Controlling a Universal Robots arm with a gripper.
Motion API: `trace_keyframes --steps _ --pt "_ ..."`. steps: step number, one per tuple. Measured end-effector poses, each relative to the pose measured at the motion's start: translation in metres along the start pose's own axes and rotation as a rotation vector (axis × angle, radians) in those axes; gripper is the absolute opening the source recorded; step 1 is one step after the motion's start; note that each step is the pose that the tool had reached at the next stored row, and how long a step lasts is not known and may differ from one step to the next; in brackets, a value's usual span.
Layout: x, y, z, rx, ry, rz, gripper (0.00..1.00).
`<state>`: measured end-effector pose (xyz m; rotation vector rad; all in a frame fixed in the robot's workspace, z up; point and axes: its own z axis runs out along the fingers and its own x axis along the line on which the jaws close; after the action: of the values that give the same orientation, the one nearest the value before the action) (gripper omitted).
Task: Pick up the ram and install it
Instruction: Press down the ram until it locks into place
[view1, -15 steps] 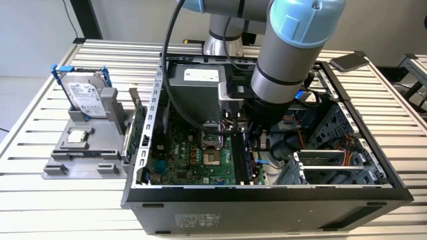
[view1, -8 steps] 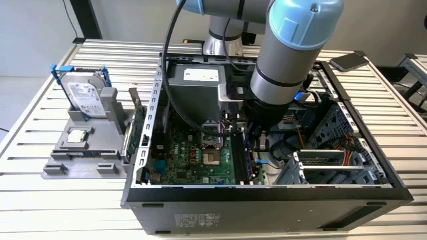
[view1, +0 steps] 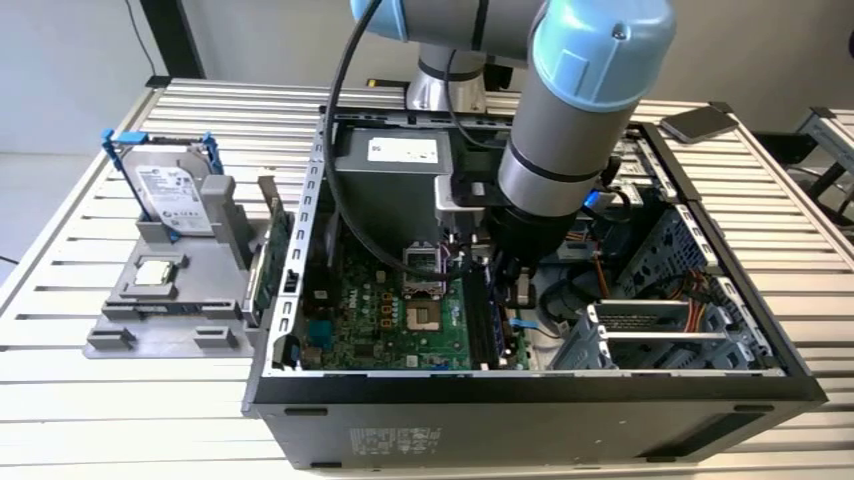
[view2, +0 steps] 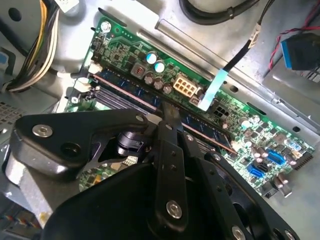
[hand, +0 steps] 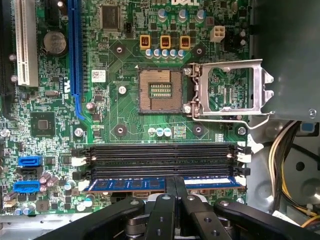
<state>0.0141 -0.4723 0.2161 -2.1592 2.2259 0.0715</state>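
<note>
While tool (hand: 175, 186) presses on it | ram (hand: 130, 184) sits in slot (hand: 160, 172)

The arm (view1: 567, 130) reaches down into the open computer case (view1: 534, 385) over the motherboard (view1: 400, 315).

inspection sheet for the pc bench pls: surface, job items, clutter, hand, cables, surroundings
Surface: slatted metal table carrying an open computer case.
Job's things: the ram stands on edge along the motherboard, in the slot next to the empty memory slots. Whether it is fully seated cannot be told.
Clutter: a hard drive upright in a grey holder on the exterior view's left; a dark flat device at the far right.
Hand: fingers closed together at the ram's middle.
Cables: black cable hanging from the arm into the case; yellow wire bundle beside the board.
Surroundings: pale walls and floor, a dark post at the back left, another metal frame at the far right.
</note>
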Motion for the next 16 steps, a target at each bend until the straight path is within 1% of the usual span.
trace_keyframes --steps 1,2,3,5,6,16 --pt "-0.0004 -0.0001 -0.0009 -0.0004 0.0016 0.0 0.0" --pt "-0.0009 -0.0001 -0.0044 0.0 0.0 0.0 0.0" --pt "-0.0011 -0.0001 -0.0066 0.0012 -0.0056 0.0 0.0" --pt "-0.0011 0.0 -0.0164 0.0006 -0.0028 0.0 0.0" --pt "-0.0014 0.0 -0.021 0.0007 -0.0034 0.0 0.0" --pt "-0.0041 0.0003 -0.0664 0.0007 -0.0031 0.0 0.0"
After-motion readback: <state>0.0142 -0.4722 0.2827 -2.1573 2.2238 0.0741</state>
